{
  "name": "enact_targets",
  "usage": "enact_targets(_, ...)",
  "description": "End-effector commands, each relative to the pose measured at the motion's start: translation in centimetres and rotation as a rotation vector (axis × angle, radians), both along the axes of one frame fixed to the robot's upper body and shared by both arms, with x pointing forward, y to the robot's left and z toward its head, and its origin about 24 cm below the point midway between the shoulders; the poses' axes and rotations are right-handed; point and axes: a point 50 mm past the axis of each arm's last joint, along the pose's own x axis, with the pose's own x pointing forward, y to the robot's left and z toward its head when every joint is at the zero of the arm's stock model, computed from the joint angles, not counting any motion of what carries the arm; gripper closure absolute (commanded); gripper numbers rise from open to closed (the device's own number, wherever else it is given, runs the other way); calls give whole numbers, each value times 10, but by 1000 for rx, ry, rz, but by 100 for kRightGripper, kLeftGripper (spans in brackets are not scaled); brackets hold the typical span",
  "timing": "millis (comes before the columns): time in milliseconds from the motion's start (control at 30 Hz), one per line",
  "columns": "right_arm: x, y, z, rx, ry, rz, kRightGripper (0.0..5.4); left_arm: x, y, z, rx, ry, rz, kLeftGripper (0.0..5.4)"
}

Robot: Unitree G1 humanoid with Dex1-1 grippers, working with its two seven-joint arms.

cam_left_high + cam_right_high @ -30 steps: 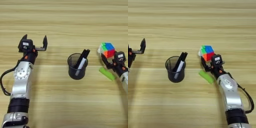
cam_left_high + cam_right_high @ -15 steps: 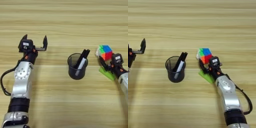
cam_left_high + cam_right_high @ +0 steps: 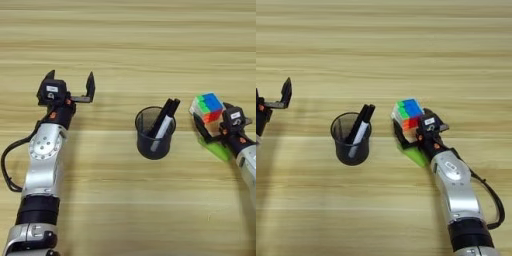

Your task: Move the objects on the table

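Two views differ: only the left eye view shows the whole left hand, fingers spread and empty above the tabletop, while the right hand, opening at the puzzle cube over the green block, has moved toward the mesh cup holding the marker.

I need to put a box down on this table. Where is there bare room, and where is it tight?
Bare: the far table behind everything, the near stretch in front of the pen cup, and between the open left gripper and the cup. Crowded: the right gripper, puzzle cube and green block cluster.
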Motion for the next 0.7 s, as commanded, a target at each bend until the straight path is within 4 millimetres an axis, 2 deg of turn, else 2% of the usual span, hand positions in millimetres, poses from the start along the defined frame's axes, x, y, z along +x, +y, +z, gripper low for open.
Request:
enact_targets(33, 1, -1, 10, 29, -60, -10, 2, 3, -2, 3, 1, -16, -7, 0)
enact_targets(333, 5, 1, 37, 99, -219, -21, 2, 3, -2, 3, 1, -18, -8, 0)
enact_targets(700, 17, 1, 42, 74, -237, -55, 2, 3, -1, 0, 14, -15, 0, 0)
